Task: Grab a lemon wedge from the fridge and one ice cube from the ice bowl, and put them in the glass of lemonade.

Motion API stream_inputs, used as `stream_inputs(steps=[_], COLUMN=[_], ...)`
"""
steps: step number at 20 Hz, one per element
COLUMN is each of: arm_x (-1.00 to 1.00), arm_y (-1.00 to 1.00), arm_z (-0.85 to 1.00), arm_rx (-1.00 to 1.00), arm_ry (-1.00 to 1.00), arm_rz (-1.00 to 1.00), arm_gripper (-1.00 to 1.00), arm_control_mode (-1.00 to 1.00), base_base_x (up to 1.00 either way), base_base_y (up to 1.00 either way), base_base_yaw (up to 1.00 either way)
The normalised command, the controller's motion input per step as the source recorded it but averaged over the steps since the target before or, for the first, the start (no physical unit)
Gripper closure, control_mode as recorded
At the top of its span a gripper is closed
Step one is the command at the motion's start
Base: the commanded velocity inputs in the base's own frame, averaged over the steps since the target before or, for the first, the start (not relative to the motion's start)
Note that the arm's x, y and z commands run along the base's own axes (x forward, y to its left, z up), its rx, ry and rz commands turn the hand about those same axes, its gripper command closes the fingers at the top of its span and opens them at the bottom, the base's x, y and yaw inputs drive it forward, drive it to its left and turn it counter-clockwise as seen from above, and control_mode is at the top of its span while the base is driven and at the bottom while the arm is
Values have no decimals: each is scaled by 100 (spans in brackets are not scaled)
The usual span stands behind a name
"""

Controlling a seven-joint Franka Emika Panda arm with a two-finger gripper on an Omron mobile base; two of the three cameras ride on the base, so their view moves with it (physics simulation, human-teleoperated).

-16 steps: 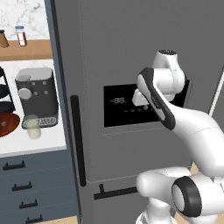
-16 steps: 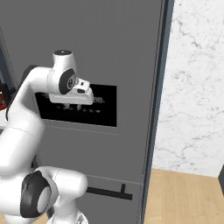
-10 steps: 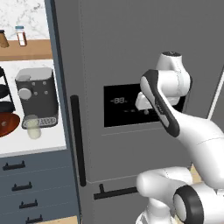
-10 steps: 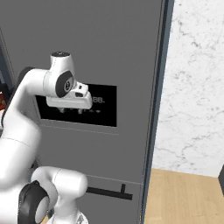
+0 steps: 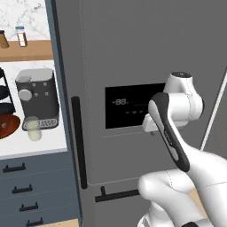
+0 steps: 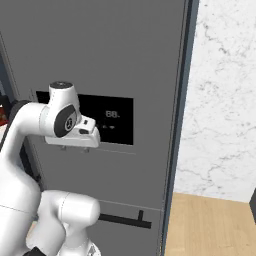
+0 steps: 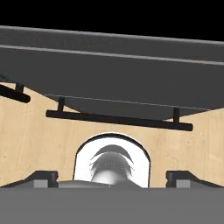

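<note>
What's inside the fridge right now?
Cannot tell: the fridge doors are shut, so shelves and any lemon wedge are covered. Visible: its black display panel and long black handle.

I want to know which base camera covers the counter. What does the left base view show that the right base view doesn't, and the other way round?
Left base view: the counter beside the fridge, with the glass of lemonade, the ice bowl at the edge, a coffee machine and dark drawers below.

Right base view: a marble wall and wooden floor on the fridge's other side.

Both: the closed fridge, its black display panel, the drawer handle and the white arm.
</note>
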Motion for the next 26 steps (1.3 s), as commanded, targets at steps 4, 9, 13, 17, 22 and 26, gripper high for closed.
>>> stream_inputs(steps=[4,9,13,17,22,26], arm_x=[0,0,0,0,0,0], arm_y=[0,0,0,0,0,0], arm_z=[0,0,0,0,0,0], arm_rx=[0,0,0,0,0,0], arm_ry=[0,0,0,0,0,0], arm_rz=[0,0,0,0,0,0], arm_gripper=[-100,-100,-100,-100,-100,-100], arm_control_mode=[100,100,100,100,100,100], base_base_x=[-66,-33,1,13,39,66], base_base_y=[15,73,100,100,100,100], base_base_yaw=[0,2,0,-3,-19,-45])
